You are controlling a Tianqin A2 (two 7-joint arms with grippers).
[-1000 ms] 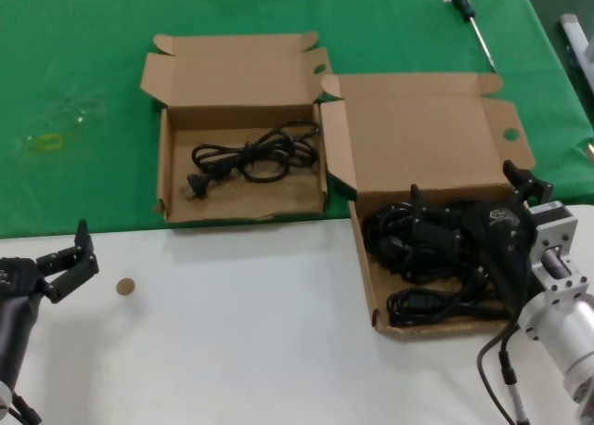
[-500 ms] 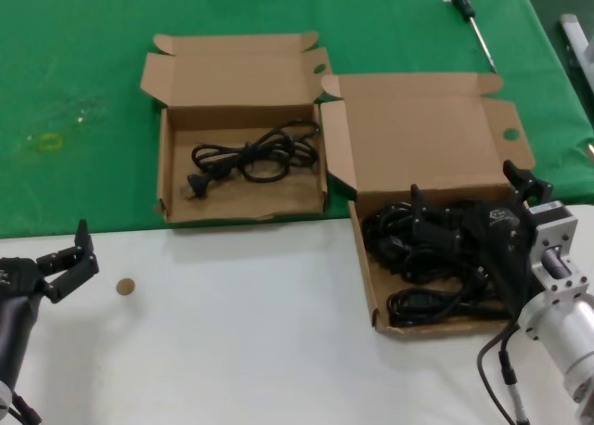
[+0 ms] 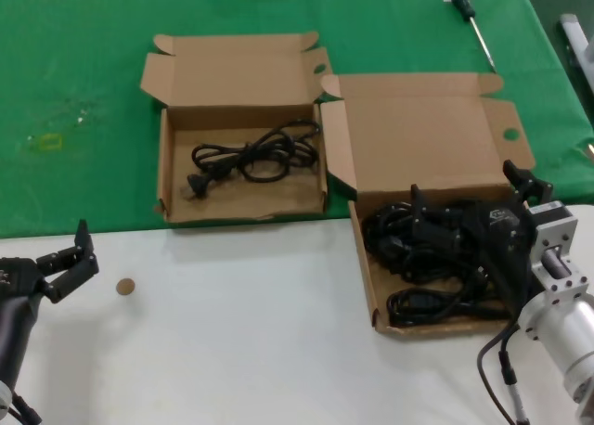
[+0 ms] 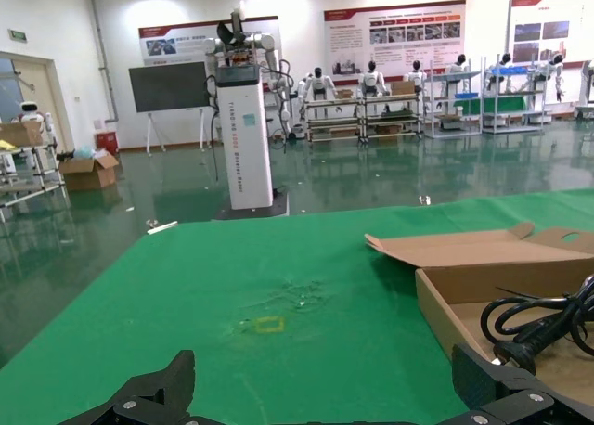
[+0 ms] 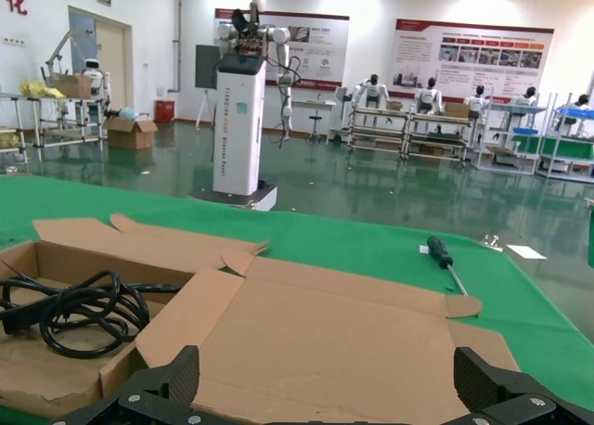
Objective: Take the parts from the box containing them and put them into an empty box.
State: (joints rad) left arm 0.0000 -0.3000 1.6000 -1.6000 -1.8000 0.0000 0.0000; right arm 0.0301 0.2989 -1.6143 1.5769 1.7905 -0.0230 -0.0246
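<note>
The left gripper (image 3: 74, 258) waits at eight o'clock over the white tabletop (image 3: 241, 332), fingers spread and holding nothing, a small brown disc (image 3: 124, 287) just beside it. The narrower box (image 3: 239, 170) sits on the green cloth (image 3: 83, 82) at eleven o'clock; one power cord (image 3: 246, 158) lies in it, long axis across the box, plug toward nine o'clock (the left wrist view catches that plug end). The wider box (image 3: 367, 258) lies at three o'clock, touching the narrower box, with a tangled pile of cords (image 3: 408, 258). The right gripper (image 3: 469, 202) hangs over that pile with fingers parted, hiding part of it. A screwdriver (image 3: 471, 17) lies at one o'clock, handle away.
</note>
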